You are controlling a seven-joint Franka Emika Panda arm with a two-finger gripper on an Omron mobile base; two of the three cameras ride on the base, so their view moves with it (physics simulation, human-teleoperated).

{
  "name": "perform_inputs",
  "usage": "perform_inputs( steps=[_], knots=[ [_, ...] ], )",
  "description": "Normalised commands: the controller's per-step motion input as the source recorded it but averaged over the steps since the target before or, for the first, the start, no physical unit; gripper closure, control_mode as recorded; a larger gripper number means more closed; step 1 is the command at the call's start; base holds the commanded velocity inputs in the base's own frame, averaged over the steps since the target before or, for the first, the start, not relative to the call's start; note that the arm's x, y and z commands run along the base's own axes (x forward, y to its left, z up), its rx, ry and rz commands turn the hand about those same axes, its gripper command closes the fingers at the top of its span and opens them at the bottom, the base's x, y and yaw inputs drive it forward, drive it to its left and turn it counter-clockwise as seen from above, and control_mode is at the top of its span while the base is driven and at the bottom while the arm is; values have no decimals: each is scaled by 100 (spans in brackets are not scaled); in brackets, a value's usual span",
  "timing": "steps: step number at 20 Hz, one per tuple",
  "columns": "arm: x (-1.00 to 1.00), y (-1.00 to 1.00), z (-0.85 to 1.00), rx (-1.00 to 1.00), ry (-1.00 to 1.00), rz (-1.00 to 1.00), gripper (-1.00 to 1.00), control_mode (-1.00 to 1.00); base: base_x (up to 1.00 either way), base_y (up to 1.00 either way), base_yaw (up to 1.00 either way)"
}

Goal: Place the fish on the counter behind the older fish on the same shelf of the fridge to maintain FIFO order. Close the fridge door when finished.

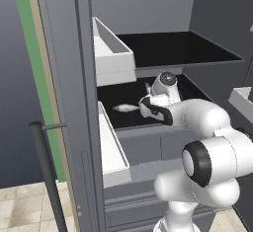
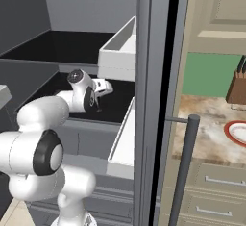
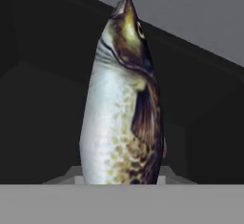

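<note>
The fridge (image 1: 64, 78) stands open and my arm reaches into it over the lower black shelf (image 1: 123, 121). My gripper (image 1: 144, 106) is close to the fish (image 1: 126, 108), a slender silvery body that lies to the left of the fingers, on the shelf. The hand view has that fish (image 3: 119, 113) close up, pale belly and brown-mottled back, rising in front of the hidden fingertips with its head away from me. From the right, my gripper (image 2: 109, 87) hangs over the same shelf (image 2: 113, 107). The counter (image 2: 206, 133) lies right of the fridge door.
White door bins (image 1: 112, 53) (image 1: 114, 152) flank the shelf on the left, and one bin (image 2: 120, 49) sits on the right door. An upper black shelf (image 1: 173, 48) lies above. A knife block (image 2: 236, 88) and a red-rimmed plate (image 2: 238, 133) stand on the counter. Bar handle (image 2: 185, 172) is near.
</note>
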Motion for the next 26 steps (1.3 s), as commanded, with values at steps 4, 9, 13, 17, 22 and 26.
perform_inputs(
  steps=[4,9,13,17,22,26],
  knots=[
    [38,-5,-24,-19,0,25,100,-100,0,0,0],
    [47,-2,-10,-15,-1,22,100,-100,0,0,0],
    [57,0,-40,-18,-2,21,100,-100,0,0,0],
    [45,0,-56,-18,-8,16,100,-100,0,0,0],
    [36,0,-67,-18,-3,10,100,-100,0,0,0],
    [17,0,-90,-20,-6,10,100,-100,0,0,0]
  ],
)
